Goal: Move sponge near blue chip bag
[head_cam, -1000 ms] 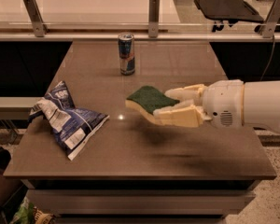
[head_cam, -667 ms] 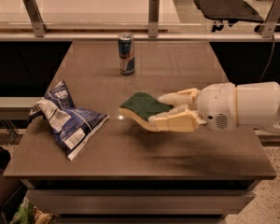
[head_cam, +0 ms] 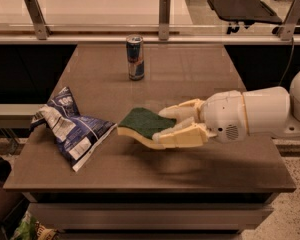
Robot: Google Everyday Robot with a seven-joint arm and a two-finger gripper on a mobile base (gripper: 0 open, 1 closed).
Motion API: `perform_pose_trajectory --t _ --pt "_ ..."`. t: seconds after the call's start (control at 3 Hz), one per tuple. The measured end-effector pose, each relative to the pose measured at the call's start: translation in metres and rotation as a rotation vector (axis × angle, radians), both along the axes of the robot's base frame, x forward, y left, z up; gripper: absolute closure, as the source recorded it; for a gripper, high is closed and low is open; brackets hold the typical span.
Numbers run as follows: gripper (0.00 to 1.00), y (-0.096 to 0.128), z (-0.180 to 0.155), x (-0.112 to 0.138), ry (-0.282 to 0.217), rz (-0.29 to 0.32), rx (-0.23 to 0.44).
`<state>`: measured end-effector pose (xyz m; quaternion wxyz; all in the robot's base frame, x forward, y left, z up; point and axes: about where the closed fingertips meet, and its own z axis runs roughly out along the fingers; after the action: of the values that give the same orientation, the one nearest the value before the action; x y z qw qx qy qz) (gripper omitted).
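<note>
No words, brand names or numbers can be read anywhere in the scene. The blue chip bag (head_cam: pixel 70 129), at the left of the frame, carries white label patches with dark print that cannot be made out, and the blue-and-silver can (head_cam: pixel 135 57) at upper centre shows only blocks of colour. The gripper (head_cam: pixel 160 126), plain cream, sits at the middle of the frame, its fingers clasped on the sponge (head_cam: pixel 140 121).
</note>
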<state>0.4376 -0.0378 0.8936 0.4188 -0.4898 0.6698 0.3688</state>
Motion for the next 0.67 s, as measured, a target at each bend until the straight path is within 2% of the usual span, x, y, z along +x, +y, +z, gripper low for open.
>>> perform_pose_trajectory --t 0.33,0.67 --pt "0.84 0.0051 -0.0007 -0.0069 0.014 0.064 -0.007" --pt "0.61 0.007 -0.0003 -0.0079 0.014 0.068 -0.008"
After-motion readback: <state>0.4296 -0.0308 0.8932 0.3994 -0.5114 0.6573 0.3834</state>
